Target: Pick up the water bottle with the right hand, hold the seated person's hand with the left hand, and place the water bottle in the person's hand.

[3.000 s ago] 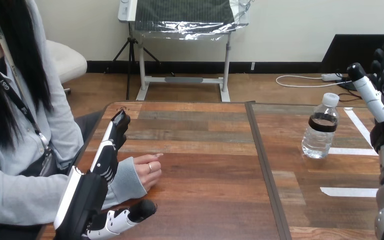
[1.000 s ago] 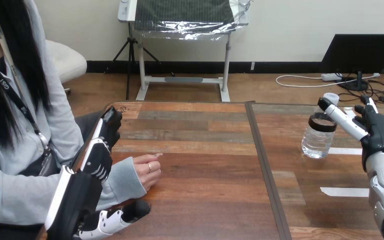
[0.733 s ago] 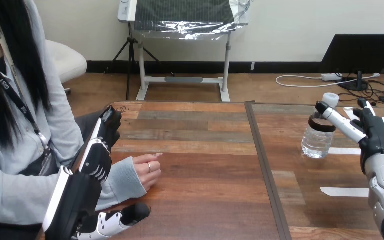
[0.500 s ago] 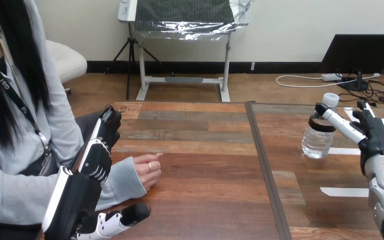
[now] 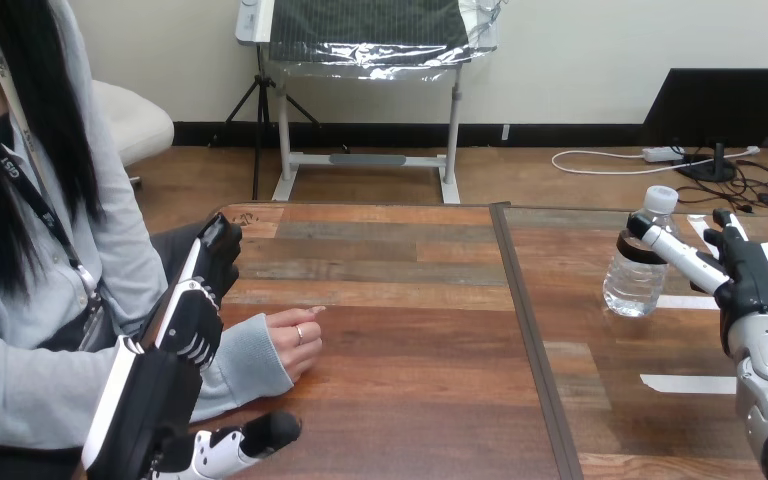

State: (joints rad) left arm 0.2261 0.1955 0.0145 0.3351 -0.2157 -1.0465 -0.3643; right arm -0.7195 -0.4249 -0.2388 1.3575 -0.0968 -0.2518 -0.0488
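Observation:
A clear water bottle (image 5: 640, 260) with a white cap and a dark label band stands upright on the right half of the table. My right hand (image 5: 750, 275) is just right of it, open, its thumb stretched across the front of the bottle's shoulder and its fingers behind. The person's hand (image 5: 295, 340) rests loosely curled on the table at the left. My left hand (image 5: 195, 310) is open over the person's sleeve and wrist, fingers straight and pointing away, with its thumb in the air above the table.
A dark seam (image 5: 528, 330) runs front to back through the wooden table (image 5: 410, 380). White tape strips (image 5: 690, 383) lie on the right half, near my right arm. The person sits close against the table's left edge.
Over three seconds my right hand came down from a raised pose to the bottle; in the last second its thumb slid left across the bottle's shoulder. The left hand barely moved.

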